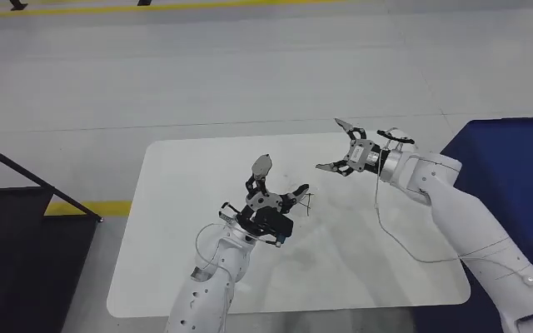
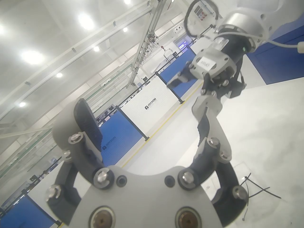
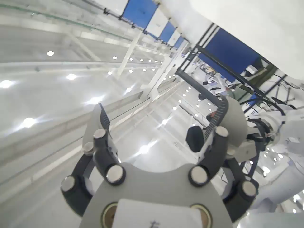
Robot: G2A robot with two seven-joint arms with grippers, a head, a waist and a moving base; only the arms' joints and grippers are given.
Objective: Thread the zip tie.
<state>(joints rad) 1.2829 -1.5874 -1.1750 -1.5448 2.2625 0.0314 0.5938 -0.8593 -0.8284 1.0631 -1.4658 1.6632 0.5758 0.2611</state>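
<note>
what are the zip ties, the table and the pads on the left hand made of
Zip ties: thin black strips, slightly bent, probably nylon plastic. Table: smooth matte white sheet with rounded corners, laminate or plastic, unclear which. Left hand pads: black and ribbed, likely rubber.

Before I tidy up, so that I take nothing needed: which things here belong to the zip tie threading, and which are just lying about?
For the job:
black zip ties, lying on the table
left gripper, open
right gripper, open

Not part of it:
white table
blue surface beside it
yellow floor stripe
</note>
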